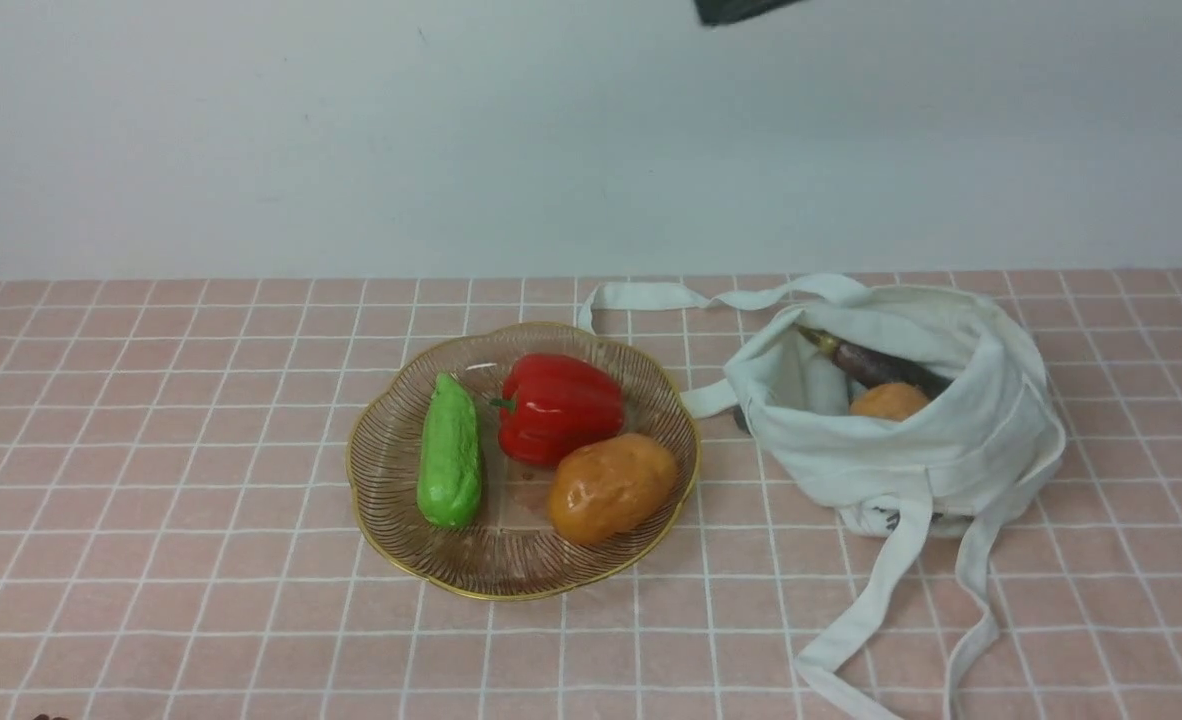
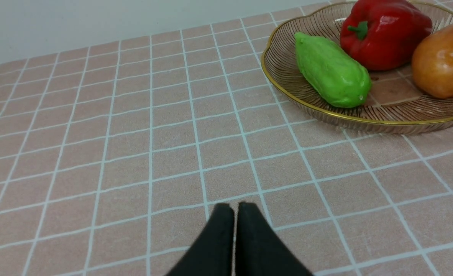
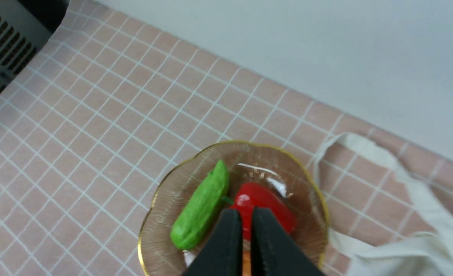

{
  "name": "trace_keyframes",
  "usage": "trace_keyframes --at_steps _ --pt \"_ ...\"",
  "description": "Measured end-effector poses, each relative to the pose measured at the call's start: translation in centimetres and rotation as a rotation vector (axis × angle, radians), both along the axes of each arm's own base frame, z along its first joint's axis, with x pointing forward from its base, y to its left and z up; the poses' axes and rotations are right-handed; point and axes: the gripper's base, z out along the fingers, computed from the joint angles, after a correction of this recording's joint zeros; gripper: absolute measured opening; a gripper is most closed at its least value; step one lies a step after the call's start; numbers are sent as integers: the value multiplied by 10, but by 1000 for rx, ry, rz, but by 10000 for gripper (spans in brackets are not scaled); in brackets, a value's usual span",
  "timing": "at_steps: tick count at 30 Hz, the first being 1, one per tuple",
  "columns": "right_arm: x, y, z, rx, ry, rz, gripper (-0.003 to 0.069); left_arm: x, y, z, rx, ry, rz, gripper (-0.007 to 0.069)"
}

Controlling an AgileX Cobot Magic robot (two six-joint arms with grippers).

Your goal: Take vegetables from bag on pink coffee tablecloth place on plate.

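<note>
The tablecloth [image 1: 151, 480] is pale pink with thin white lines that make small squares. The plate [image 1: 391, 470] is clear brown glass with fine ribs and a gold rim. The gourd [image 1: 449, 452] is bright green. The pepper [image 1: 556, 408] is red with a green stem. The potato [image 1: 611, 487] is orange-brown. The bag [image 1: 951, 450] is white with a small dark print. The eggplant [image 1: 881, 367] is dark purple.

All 3 views are bright and evenly lit by soft, diffuse light; shadows are faint, a thin one under the plate [image 1: 391, 500] and a slightly darker one beneath the bag [image 1: 951, 450]; small white glare spots sit on the upper faces of the red pepper [image 1: 558, 407] and the orange vegetable [image 1: 611, 487]. Front and left wrist views are reasonably sharp, the tablecloth [image 2: 134, 153] grid crisp; the right wrist view is soft throughout, the bag's strap smeared, the black fingers [image 3: 226, 245] of the right gripper [image 3: 246, 211] out of focus.
</note>
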Motion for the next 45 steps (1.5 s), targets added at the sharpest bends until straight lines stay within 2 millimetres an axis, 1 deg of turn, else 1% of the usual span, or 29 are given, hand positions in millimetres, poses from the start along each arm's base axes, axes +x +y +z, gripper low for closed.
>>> trace_keyframes --at_steps 1,2,4,5,6,7,8,9,10,11,12,13,14,15,16,17,19,20,21,22,24,26,31,45 --pt "-21 -14 12 -33 -44 -25 -6 0 0 0 0 0 0 -5" --pt "-39 -25 21 -50 -73 -41 -10 0 0 0 0 0 0 -5" --pt "-76 -49 30 -97 -124 -85 -14 0 0 0 0 0 0 -5" --pt "-91 -58 31 -114 -138 -103 -15 0 0 0 0 0 0 -5" --pt "-106 -67 30 -128 -148 -119 -15 0 0 0 0 0 0 -5" --pt "-132 -82 24 -148 -170 -143 -15 0 0 0 0 0 0 -5" --pt "-149 -90 18 -141 -199 -154 -15 0 0 0 0 0 0 -5" --pt "-152 -92 16 -139 -207 -156 -15 0 0 0 0 0 0 -5" --pt "-164 -98 9 -124 -245 -164 -15 0 0 0 0 0 0 -5" --pt "-187 -108 -12 -85 -320 -174 -15 0 0 0 0 0 0 -5" --pt "-201 -114 -28 -27 -420 -185 -15 0 0 0 0 0 0 -5" --pt "-204 -115 -31 -17 -434 -187 -15 0 0 0 0 0 0 -5" --pt "-223 -123 -62 66 -559 -201 -15 0 0 0 0 0 0 -5" --pt "-230 -126 -64 85 -585 -203 -15 0 0 0 0 0 0 -5" --pt "-233 -127 -81 113 -619 -209 -15 0 0 0 0 0 0 -5" --pt "-244 -132 -105 170 -690 -221 -15 0 0 0 0 0 0 -5" --pt "-261 -140 -135 234 -771 -235 -15 0 0 0 0 0 0 -5" --pt "-268 -143 -145 254 -801 -239 -15 0 0 0 0 0 0 -5" --pt "-269 -143 -146 257 -806 -240 -15 0 0 0 0 0 0 -5" --pt "-279 -148 -156 283 -850 -244 -15 0 0 0 0 0 0 -5" --pt "-289 -152 -164 307 -896 -247 -15 0 0 0 0 0 0 -5" --pt "-293 -154 -170 320 -916 -249 -15 0 0 0 0 0 0 -5" --pt "-293 -154 -176 318 -914 -249 -15 0 0 0 -1 0 0 -5" --pt "-293 -154 -176 314 -908 -248 -15 0 0 0 -1 0 0 -5"
